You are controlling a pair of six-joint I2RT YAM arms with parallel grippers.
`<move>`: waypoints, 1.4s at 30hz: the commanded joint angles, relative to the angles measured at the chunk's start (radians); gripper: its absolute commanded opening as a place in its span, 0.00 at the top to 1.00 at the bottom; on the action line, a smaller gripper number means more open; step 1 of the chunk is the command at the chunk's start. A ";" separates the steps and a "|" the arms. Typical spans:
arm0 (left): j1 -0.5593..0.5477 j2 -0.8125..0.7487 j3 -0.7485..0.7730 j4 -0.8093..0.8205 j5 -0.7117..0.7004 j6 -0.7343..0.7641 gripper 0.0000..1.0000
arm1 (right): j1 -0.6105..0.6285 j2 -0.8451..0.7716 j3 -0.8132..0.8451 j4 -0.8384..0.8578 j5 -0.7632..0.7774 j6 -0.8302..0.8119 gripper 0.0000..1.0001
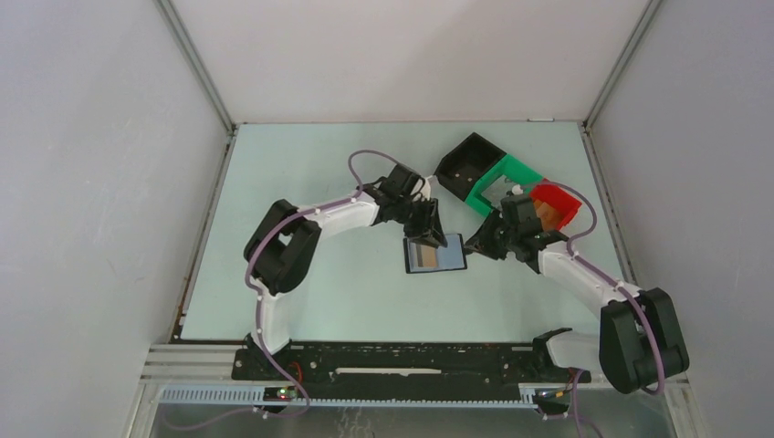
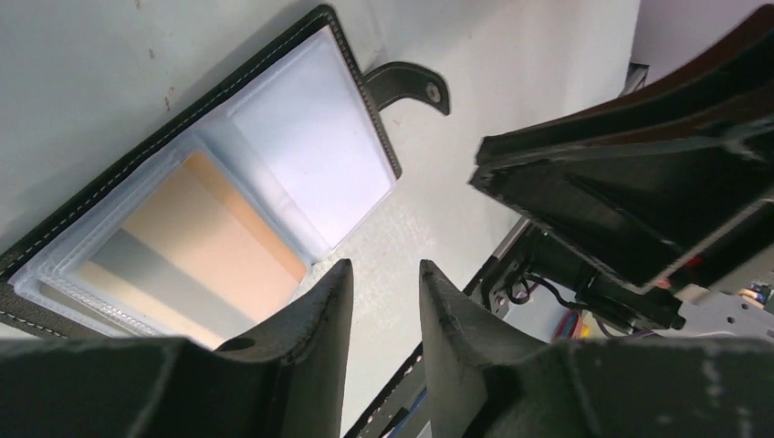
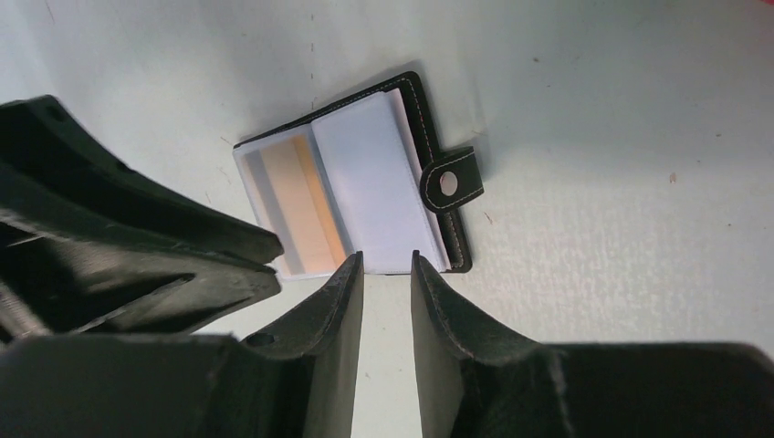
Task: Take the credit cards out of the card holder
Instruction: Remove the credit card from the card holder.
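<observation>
Card holder point(image 1: 435, 255) lies open and flat on the table point(image 1: 310, 292), mid-workspace, between the two grippers. Its closure tab point(image 3: 452, 182) sticks out from one edge onto the table.

Contents as I read them from the wrist views: the half by the tab shows a pale bluish-white credit card point(image 3: 370, 182), still in its pocket. The other half shows an orange-tan piece point(image 2: 210, 237) with a grey strip alongside it. I cannot tell whether that strip is a second card.

Left gripper point(image 1: 427, 235): fingers a narrow gap apart, bare table showing through the gap, nothing held. In its own wrist view the tips sit just beside the holder's edge, near the corner of the card half.

Right gripper point(image 1: 476, 245): also parted by a narrow gap and empty. In the right wrist view its tips line up with the edge of the card half. Whether they touch the holder I cannot tell.

The two grippers are near each other, and each shows in the other's wrist view.

Far right of the table: a joined row of open bins, a black bin point(image 1: 465, 162), a green bin point(image 1: 502, 182) and a red bin point(image 1: 557, 205).
</observation>
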 commanded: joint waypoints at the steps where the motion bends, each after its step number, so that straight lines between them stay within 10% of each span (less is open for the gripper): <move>1: -0.010 0.004 0.033 -0.030 -0.010 0.009 0.62 | -0.014 -0.050 -0.005 -0.013 -0.009 -0.003 0.66; 42: 0.061 -0.044 -0.101 -0.089 -0.147 0.031 0.53 | 0.001 0.243 0.065 0.129 -0.027 0.002 0.68</move>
